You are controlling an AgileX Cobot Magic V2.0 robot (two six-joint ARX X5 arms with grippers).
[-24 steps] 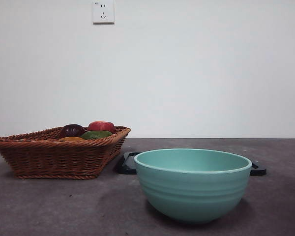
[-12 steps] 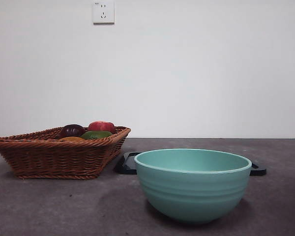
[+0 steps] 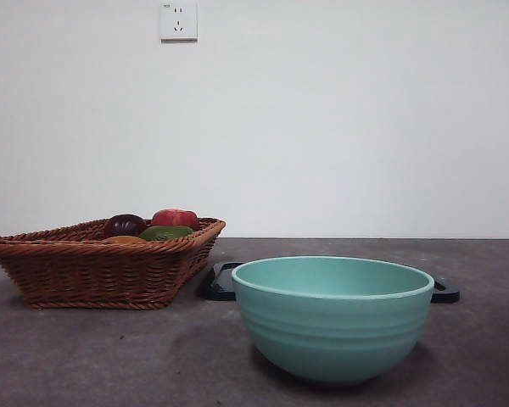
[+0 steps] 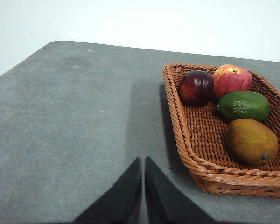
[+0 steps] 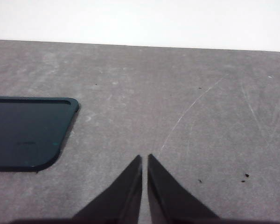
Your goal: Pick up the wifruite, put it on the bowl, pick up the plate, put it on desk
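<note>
The brown-orange wifruite (image 4: 251, 141) lies in the wicker basket (image 4: 191, 144); in the front view only its top (image 3: 124, 240) shows above the basket rim (image 3: 93, 248). The mint-green bowl (image 3: 332, 315) stands empty on the desk (image 3: 110, 356) near the front. A dark flat plate (image 3: 220, 282) lies behind the bowl and also shows in the right wrist view (image 5: 28, 133). My left gripper (image 4: 143, 161) is shut and empty above bare desk beside the basket. My right gripper (image 5: 144, 158) is shut and empty above bare desk beside the plate.
The basket also holds a dark purple fruit (image 4: 195, 87), a red fruit (image 4: 231, 80) and a green fruit (image 4: 243, 106). A white wall with a socket (image 3: 178, 20) stands behind the desk. Neither arm shows in the front view.
</note>
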